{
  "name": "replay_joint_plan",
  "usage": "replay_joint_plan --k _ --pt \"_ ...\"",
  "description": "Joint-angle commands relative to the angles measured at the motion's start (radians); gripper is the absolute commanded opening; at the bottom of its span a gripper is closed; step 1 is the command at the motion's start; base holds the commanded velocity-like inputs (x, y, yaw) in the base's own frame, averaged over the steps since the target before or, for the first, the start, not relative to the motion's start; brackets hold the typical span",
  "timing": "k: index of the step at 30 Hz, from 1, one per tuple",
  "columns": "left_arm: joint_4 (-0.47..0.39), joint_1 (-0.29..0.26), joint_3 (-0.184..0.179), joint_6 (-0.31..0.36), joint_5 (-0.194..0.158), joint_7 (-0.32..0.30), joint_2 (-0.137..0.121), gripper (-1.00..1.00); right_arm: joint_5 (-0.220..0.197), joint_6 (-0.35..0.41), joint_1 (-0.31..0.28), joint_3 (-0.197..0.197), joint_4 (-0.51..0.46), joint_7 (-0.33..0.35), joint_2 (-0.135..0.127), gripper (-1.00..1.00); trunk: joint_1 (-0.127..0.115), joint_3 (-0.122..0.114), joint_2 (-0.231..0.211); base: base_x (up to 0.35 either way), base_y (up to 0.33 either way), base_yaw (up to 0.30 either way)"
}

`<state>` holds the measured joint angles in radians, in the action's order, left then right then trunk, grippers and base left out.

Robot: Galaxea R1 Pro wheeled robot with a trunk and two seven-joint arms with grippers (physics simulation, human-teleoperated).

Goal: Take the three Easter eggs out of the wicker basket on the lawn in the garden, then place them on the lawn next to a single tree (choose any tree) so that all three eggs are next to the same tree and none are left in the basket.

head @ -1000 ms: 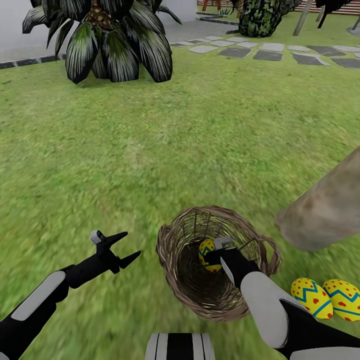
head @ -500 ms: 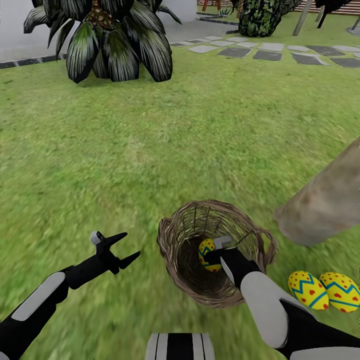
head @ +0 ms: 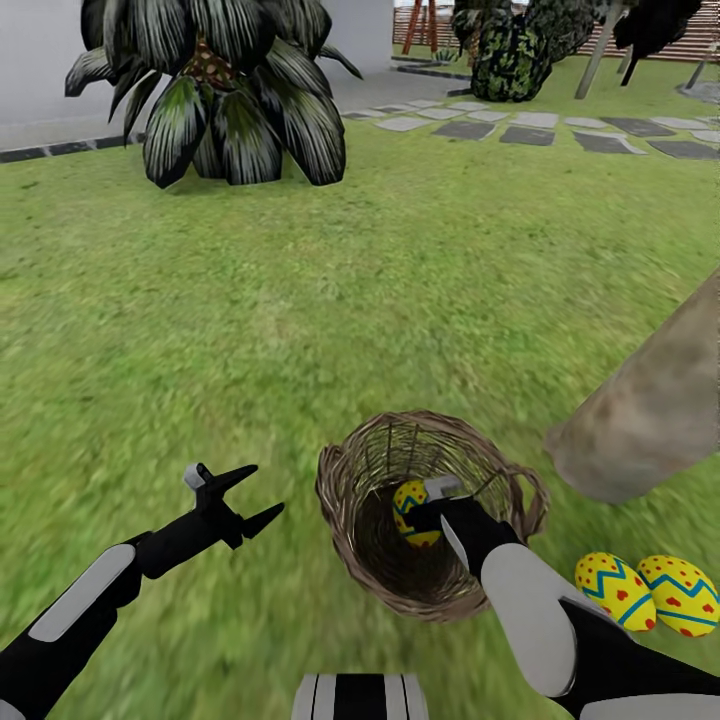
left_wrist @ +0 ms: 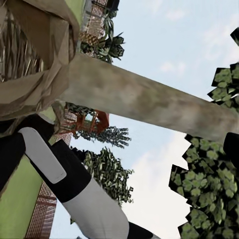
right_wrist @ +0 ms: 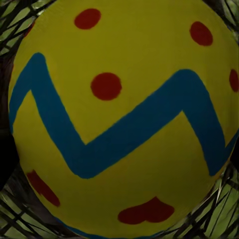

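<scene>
Head view: our camera has tilted slightly; the right pincer [head: 428, 507] stays clamped on the last egg [head: 412, 511], still inside the wicker basket [head: 345, 500]. Two eggs [head: 615, 590] lie on the lawn [head: 300, 300] beside the tree [head: 650, 410]. Left pincer [head: 245, 495] hangs apart, idle. Lift-out remains.

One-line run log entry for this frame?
right end effector: at egg in basket | left end effector: open, idle | two eggs on lawn by tree

Tree trunk [left_wrist: 149, 102] against sky [left_wrist: 164, 45]
</scene>
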<state>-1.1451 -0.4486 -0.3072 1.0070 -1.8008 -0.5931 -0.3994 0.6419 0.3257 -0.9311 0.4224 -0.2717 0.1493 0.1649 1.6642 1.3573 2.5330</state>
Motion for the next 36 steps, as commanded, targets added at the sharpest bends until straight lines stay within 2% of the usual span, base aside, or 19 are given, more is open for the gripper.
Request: replay_joint_plan --k 1,8,11,15,19,22,25,27,30,36 --pt "0.001 -0.001 -0.003 0.001 0.001 -0.007 -0.001 1.0 0.008 0.007 0.0 0.007 -0.003 0.007 0.001 -1.0 -0.001 -0.003 0.0 0.0 0.0 0.0" --pt "0.001 -0.001 -0.003 0.001 0.003 -0.004 -0.001 1.0 0.008 0.01 0.0 0.007 0.007 0.011 0.004 -1.0 -0.004 -0.03 -0.002 0.0 0.0 0.0" --pt "0.001 -0.001 -0.003 0.001 0.002 -0.005 -0.001 1.0 0.008 0.015 0.0 0.007 0.015 0.063 0.005 -1.0 -0.005 -0.042 -0.002 0.0 0.0 0.0" --pt "0.002 -0.001 -0.003 0.001 0.001 -0.005 -0.001 1.0 0.01 0.099 0.0 0.006 0.016 0.084 0.005 -1.0 -0.007 -0.057 -0.003 0.0 0.0 0.0" --pt "-0.001 -0.001 -0.003 0.001 0.004 -0.005 -0.001 1.0 0.01 0.115 0.0 0.006 0.014 0.085 0.004 -1.0 -0.009 -0.073 -0.004 0.0 0.0 0.0" --pt "-0.002 -0.001 -0.003 0.001 0.005 -0.004 -0.001 1.0 0.01 0.176 0.0 0.006 0.011 0.085 0.004 -1.0 -0.01 -0.084 -0.005 0.0 0.0 0.0" --pt "-0.004 -0.001 -0.001 0.0 0.006 -0.003 -0.002 1.0 0.01 0.193 0.0 0.006 0.01 0.086 0.004 -1.0 -0.011 -0.096 -0.006 0.0 0.0 0.0" --pt "-0.005 -0.001 0.0 -0.001 0.006 -0.005 -0.002 1.0 0.01 0.194 -0.001 0.006 0.009 0.109 0.003 -1.0 -0.012 -0.104 -0.006 0.0 0.0 0.0" --pt "-0.004 -0.001 0.0 -0.001 0.005 -0.006 -0.003 1.0 0.011 0.208 -0.001 0.006 0.005 0.186 0.0 -1.0 -0.014 -0.115 -0.007 0.0 0.0 0.0" --pt "-0.003 -0.001 0.002 -0.001 0.006 -0.005 -0.003 1.0 0.009 0.242 -0.002 0.005 -0.002 0.208 -0.002 -1.0 -0.016 -0.139 -0.008 -0.025 0.0 0.0"
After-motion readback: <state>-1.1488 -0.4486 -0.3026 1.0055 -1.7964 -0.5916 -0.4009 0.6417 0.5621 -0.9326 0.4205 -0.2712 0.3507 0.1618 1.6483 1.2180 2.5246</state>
